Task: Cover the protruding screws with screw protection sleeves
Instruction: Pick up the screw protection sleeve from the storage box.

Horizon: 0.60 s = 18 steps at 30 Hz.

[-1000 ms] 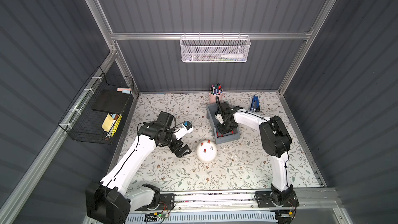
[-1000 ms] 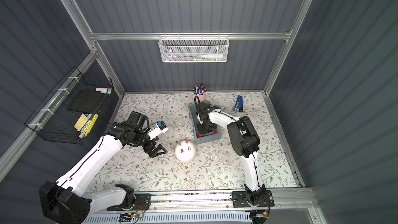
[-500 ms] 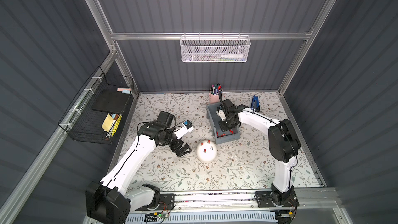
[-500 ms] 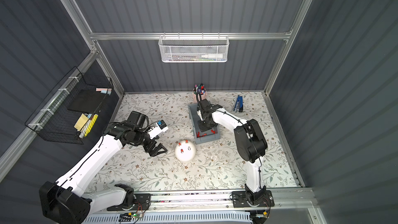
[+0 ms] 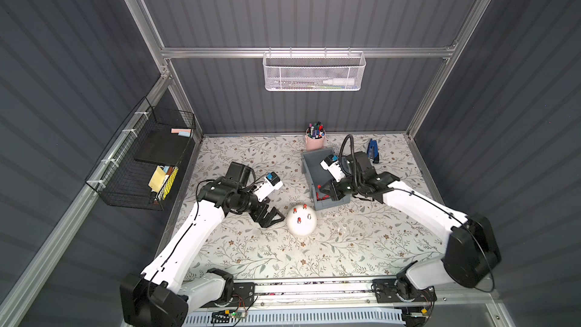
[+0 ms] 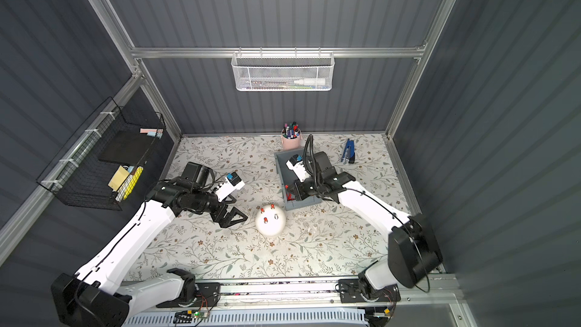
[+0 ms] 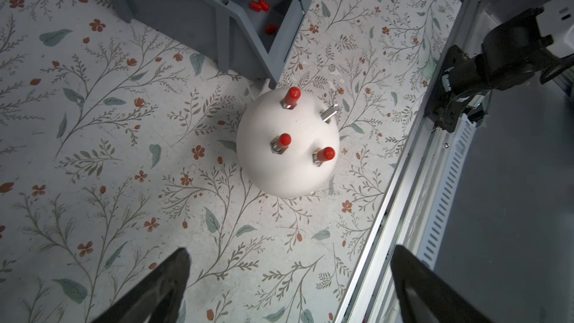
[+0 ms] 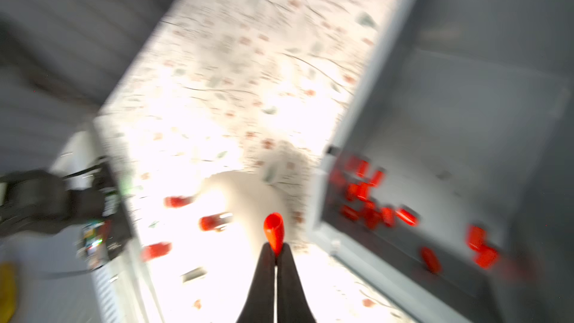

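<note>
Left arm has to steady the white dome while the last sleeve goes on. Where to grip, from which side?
Probably best low on the white dome, fingers spanning its widest part, approaching from where the open left gripper stands. The top carries three sleeved screws and one bare screw; the grey bin crowds the far side.

A white rounded dome [image 5: 301, 223] sits near the middle of a floral-patterned table mat [image 5: 345, 240]. Four thin metal protruding screws [image 7: 330, 113] stand up from its top, and three of them wear sleeves. Just behind the dome and to its right lies a grey plastic bin [image 5: 311, 168], with small red plastic screw protection sleeves [image 7: 260, 5] loose in its near end. Behind the bin stands a pink cup of marker pens [image 5: 315, 143], and a blue stapler [image 5: 373, 150] lies to the cup's right. The left gripper [image 5: 275, 219] is just left of the dome, not touching it. The right gripper [image 8: 275, 253] is above the bin's near end, with one red sleeve [image 8: 274, 231] between its tips.
</note>
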### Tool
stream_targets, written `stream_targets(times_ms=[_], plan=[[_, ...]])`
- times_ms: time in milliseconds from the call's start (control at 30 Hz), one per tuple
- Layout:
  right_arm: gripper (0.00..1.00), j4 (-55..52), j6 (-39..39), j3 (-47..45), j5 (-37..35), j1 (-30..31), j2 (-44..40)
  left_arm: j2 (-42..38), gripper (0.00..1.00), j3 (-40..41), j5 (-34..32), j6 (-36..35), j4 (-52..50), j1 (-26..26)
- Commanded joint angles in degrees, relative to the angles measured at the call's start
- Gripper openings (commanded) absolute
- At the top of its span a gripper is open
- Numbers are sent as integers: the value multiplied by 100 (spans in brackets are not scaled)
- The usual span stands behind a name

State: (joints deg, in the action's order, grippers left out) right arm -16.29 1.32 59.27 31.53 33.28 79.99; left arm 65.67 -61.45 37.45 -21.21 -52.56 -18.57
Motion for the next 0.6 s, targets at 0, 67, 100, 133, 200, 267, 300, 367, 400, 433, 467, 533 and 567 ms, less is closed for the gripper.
stream_targets(times_ms=[0,67,100,133,200,267,300,367,400,433,467,533,567], plan=[[0,1059,-21,-429,1055,252,-625,-282,99,-251,957,278,-115,29],[0,1096,-192,-556,947,597,-1000,-347,97,-347,1413,416,-131,29],[0,1023,-274,-556,844,754,-1204,-355,95,-409,1623,462,-153,29],[0,936,-366,-548,732,949,-1346,-371,94,-476,1875,482,-192,29],[0,810,-511,-540,534,1245,-1519,-379,92,-596,2417,504,-184,20],[0,746,-624,-551,333,1505,-1699,-429,89,-639,2909,483,-227,20],[0,750,-653,-566,257,1600,-1780,-454,87,-642,3073,469,-229,20],[0,804,-720,-598,105,1784,-1942,-497,83,-673,3447,413,-316,20],[0,816,-745,-612,56,1848,-1985,-512,80,-696,3581,407,-398,20],[0,814,-791,-605,-13,1930,-2028,-528,76,-710,3754,408,-413,20],[0,801,-845,-592,-107,2014,-2079,-529,70,-736,3961,400,-344,20],[0,821,-923,-579,-211,2148,-2148,-505,63,-771,4301,406,-339,20],[0,833,-960,-570,-233,2194,-2169,-489,60,-788,4443,414,-334,15]])
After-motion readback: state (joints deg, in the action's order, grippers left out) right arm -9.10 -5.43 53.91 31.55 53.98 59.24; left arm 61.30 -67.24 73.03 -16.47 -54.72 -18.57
